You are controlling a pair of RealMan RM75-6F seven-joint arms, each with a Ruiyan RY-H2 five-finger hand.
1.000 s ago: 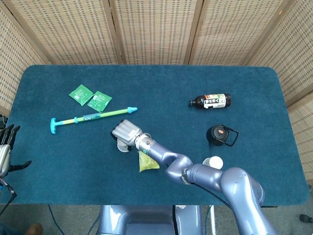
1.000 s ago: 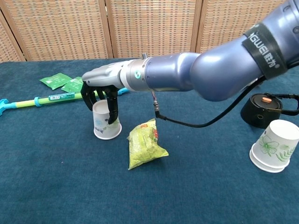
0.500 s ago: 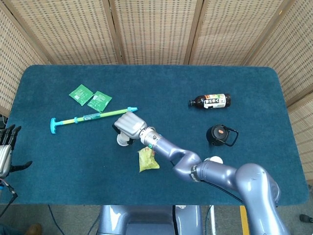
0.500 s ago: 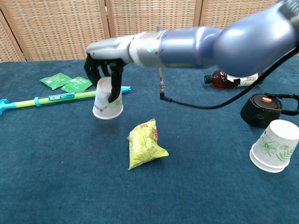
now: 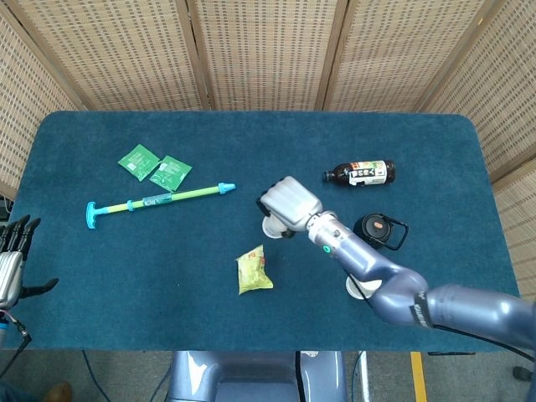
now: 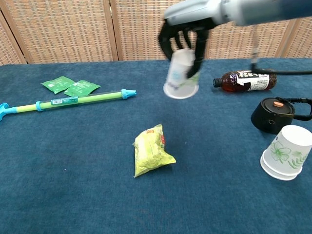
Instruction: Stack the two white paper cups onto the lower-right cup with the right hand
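Now the right hand [image 6: 184,30] has carried the white paper cup [image 6: 181,75] up and rightward, away from the yellow snack bag [image 6: 151,157], fingers clamped around it mouth-down; the lower-right cup stack [image 6: 286,152] waits well apart, so transport is underway

Two green sachets [image 5: 153,166] lie side by side at the far left of the blue-covered table [image 5: 100,268]. Just beside them, nearer the front, a green rod with teal ends [image 5: 157,199] lies flat. A yellow-green snack packet [image 6: 151,155] rests near the centre front. A brown bottle [image 5: 360,173] lies on its side at far right. A black lid with an orange button [image 5: 381,230] sits nearer than the bottle. Woven screens [image 5: 268,50] stand behind.
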